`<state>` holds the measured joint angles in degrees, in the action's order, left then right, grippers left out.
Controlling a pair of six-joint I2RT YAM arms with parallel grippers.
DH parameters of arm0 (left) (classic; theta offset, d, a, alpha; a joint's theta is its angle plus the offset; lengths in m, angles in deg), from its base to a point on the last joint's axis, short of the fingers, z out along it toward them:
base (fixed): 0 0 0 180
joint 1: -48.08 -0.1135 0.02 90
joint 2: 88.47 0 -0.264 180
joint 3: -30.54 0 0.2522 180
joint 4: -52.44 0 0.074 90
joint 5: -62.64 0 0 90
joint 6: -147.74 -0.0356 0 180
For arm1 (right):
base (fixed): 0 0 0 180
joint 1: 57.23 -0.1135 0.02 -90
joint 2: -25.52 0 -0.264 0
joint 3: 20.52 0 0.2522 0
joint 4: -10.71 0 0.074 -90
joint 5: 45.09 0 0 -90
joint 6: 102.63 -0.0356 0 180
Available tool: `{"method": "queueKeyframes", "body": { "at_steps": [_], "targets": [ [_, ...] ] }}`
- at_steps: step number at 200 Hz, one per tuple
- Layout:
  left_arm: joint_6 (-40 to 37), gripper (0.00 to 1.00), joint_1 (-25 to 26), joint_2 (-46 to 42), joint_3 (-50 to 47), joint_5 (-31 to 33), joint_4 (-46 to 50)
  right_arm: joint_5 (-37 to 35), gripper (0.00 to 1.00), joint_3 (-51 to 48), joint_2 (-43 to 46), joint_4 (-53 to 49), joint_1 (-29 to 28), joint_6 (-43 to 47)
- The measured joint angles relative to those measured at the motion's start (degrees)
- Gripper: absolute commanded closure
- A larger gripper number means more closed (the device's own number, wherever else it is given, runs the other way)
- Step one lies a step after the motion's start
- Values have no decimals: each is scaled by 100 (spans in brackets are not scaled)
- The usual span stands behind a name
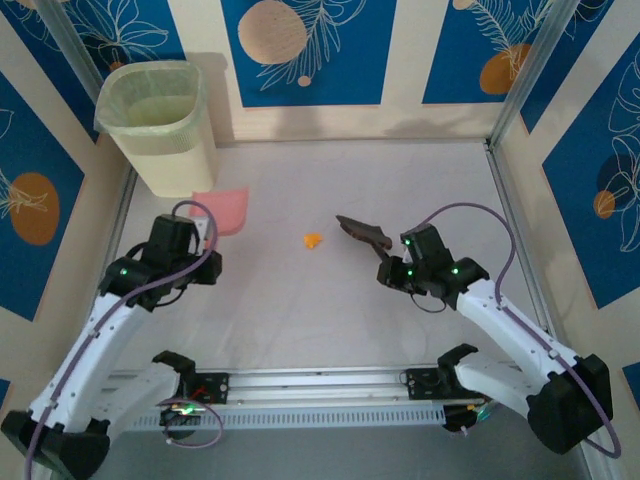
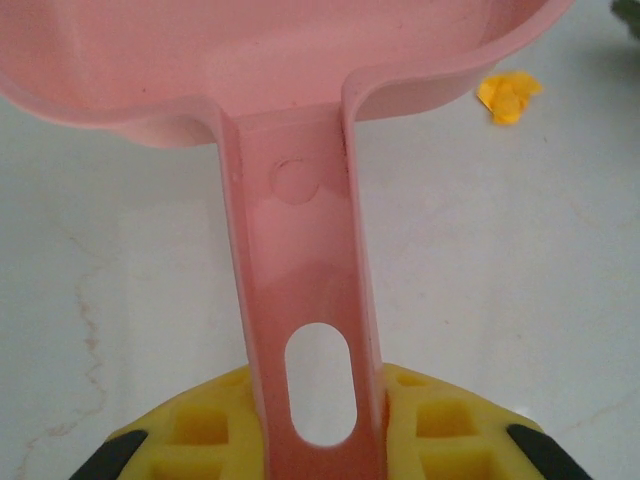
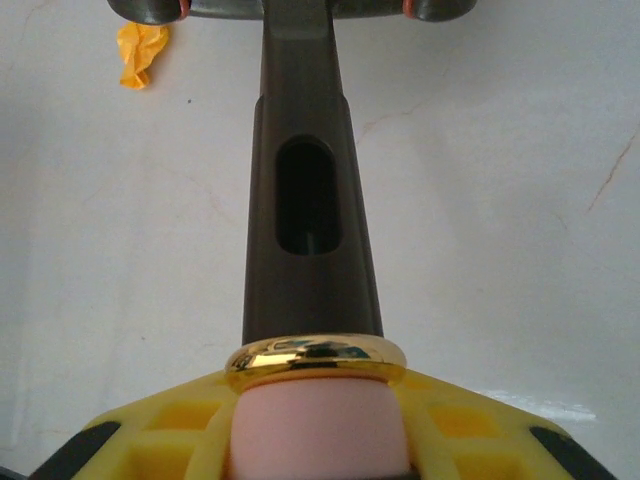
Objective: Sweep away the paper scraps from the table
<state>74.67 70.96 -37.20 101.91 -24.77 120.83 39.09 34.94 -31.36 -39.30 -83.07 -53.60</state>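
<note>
Left gripper [image 1: 203, 243] is clenched on the pink dustpan [image 1: 222, 210] handle. Right gripper [image 1: 392, 257] is clenched on the dark brush [image 1: 362, 232] handle. One orange paper scrap [image 1: 313, 241] sits mid-frame on the table [image 1: 400, 180], between pan and brush, touching neither. You'd want the pan lip flat on the table first, then one low brush stroke toward frame left, with no flicking. Scrap is a crumpled wad: slightly taller than wide in the right wrist view, no real heading.
</note>
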Motion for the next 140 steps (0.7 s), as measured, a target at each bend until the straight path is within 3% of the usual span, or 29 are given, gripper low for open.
{"method": "queueKeyframes", "body": {
  "at_steps": [67,96,140],
  "targets": [
    [890,100,2743,809,238,850,-83,205,100,645,-424,-295,149,15],
    [1172,100,3147,1340,-170,960,-601,245,100,1019,-752,-466,149,15],
    [1204,100,3213,2155,-796,951,-1311,221,100,1709,-1154,-804,15,39]
  ]
}}
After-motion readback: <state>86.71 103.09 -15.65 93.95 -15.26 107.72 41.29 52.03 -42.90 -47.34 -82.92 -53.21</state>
